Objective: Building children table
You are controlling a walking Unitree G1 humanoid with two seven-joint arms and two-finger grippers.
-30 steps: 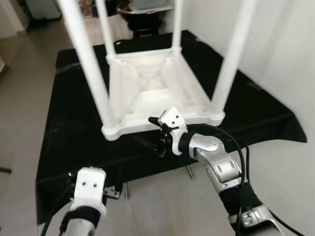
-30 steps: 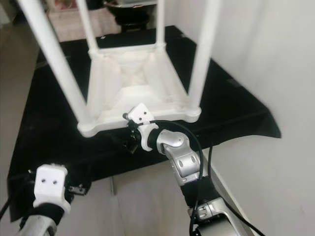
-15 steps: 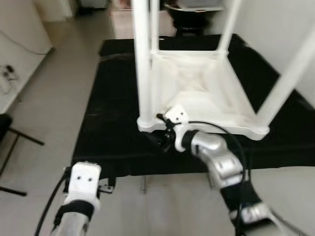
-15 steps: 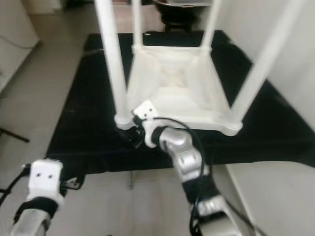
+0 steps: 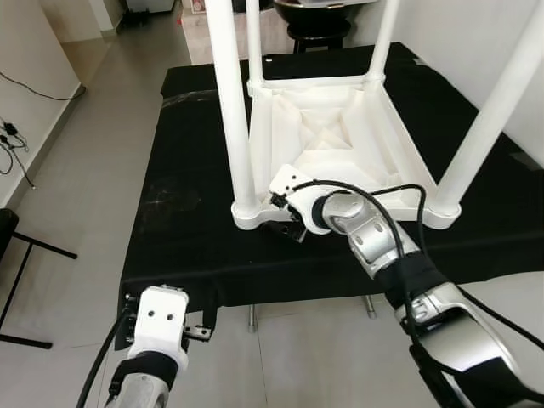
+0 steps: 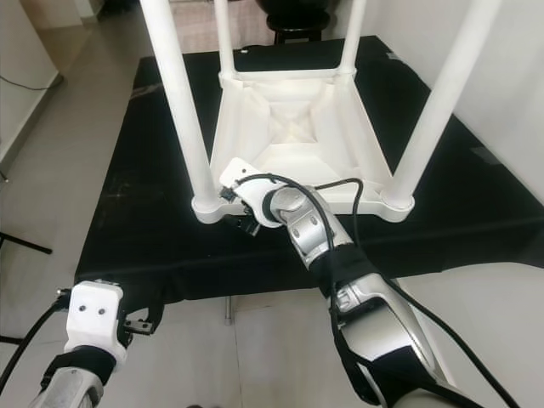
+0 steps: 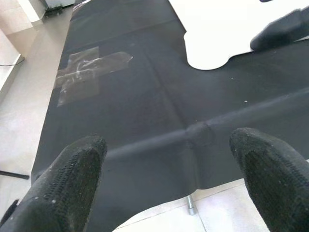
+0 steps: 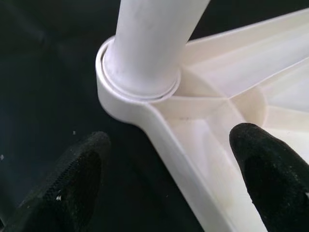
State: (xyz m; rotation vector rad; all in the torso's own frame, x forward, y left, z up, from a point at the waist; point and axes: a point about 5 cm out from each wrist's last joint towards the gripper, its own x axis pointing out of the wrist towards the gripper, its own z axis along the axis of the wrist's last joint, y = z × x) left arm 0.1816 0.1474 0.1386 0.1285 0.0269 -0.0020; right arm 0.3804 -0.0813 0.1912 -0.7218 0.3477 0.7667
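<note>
Black cloth (image 5: 187, 212), clear tape patch (image 7: 89, 72), tiled floor (image 5: 76, 161), black stool (image 5: 319, 21)

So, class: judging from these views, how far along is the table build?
Done: four legs stand in the upturned white table on the black cloth. In hand: the open right gripper straddles the rim beside the near-left leg. Left: gripping and turning it upright. The left gripper hangs open.

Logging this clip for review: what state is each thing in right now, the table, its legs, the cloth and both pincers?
Children's table: upside down on the black cloth.
Four legs: seated in corner sockets, pointing up.
Right pincer: open, straddling the table's near-left corner rim.
Left pincer: open, holding nothing, low by the cloth's near edge.
</note>
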